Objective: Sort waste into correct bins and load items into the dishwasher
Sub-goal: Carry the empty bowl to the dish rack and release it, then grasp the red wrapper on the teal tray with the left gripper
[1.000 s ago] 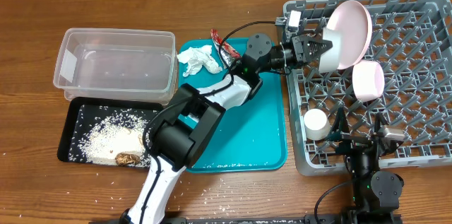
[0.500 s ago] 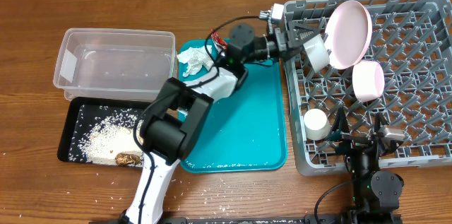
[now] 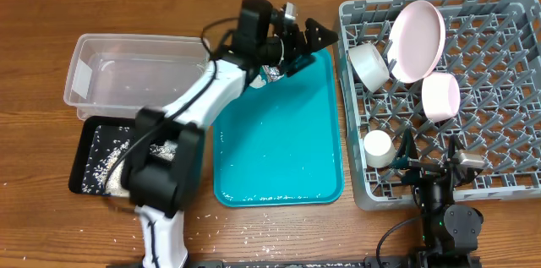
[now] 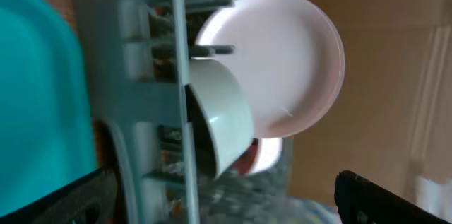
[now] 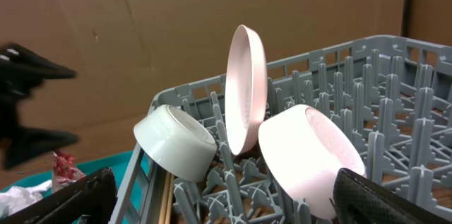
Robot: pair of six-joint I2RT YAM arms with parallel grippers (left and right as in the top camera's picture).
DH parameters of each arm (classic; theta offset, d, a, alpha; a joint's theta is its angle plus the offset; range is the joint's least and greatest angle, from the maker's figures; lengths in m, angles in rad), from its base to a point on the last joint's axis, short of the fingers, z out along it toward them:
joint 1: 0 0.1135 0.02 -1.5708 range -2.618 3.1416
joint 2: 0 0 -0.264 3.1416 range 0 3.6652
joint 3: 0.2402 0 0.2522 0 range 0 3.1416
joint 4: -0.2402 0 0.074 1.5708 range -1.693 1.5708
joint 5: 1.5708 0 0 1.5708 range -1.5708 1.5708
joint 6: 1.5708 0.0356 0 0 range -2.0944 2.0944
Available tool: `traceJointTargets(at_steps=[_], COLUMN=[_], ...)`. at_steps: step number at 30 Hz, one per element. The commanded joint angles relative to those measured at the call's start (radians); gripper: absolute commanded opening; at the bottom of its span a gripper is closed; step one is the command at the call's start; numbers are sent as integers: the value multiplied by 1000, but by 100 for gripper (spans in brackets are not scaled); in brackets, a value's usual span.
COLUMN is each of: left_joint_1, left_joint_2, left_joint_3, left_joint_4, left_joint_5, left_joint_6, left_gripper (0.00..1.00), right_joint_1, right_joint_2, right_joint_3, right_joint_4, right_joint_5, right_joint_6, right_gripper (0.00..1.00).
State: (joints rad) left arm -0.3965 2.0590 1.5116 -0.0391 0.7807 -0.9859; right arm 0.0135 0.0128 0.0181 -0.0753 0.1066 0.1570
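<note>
One glossy round plate (image 3: 416,40) stands edgewise in the gridded grey rack (image 3: 499,69)

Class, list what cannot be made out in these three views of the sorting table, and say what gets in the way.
Crumpled tissue and foil wrapper: overhead, the left arm covers most of them; right wrist view, small at the bottom-left edge.
Black tray: overhead, the arm's base hides its right half and whatever lies there.
Small pink bowl: left wrist view, blurred and mostly behind the greyish-white bowl.

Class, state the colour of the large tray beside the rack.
The tray is teal; overhead view.
</note>
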Motion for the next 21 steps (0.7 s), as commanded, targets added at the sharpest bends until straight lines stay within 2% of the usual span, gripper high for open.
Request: traceJointTargets(at_steps=[1,2,5,7,10,17,21], left_joint_1=[-6,-11,-19,-19,-14,-14,-18], left_joint_2=[-134,-145,-135,-100,-46,76,112], left_joint_3=[12,12,12,12,12,12,12], left_joint_4=[-200,-254,-362,-386,-359,-318,-284], left_joint_5=[-394,-506,-794,-897,-908,-937,-856], left_joint_6=[435,508,626,689,729,716,709], left_gripper=[100,100,100,100,100,85,79], right_joint_1=[-3,-3,-3,-3,-3,-3,-3], right_joint_2=[-10,-10,-10,-10,-10,-10,-10], right_joint_3=[-10,-10,-10,-10,-10,-10,-10], right_joint_4=[4,4,4,4,4,4,4], right_joint_5=[-3,-3,-3,-3,-4,-3,-3], right_joint_6=[4,4,4,4,4,4,4], right_gripper=[100,100,100,100,100,100,100])
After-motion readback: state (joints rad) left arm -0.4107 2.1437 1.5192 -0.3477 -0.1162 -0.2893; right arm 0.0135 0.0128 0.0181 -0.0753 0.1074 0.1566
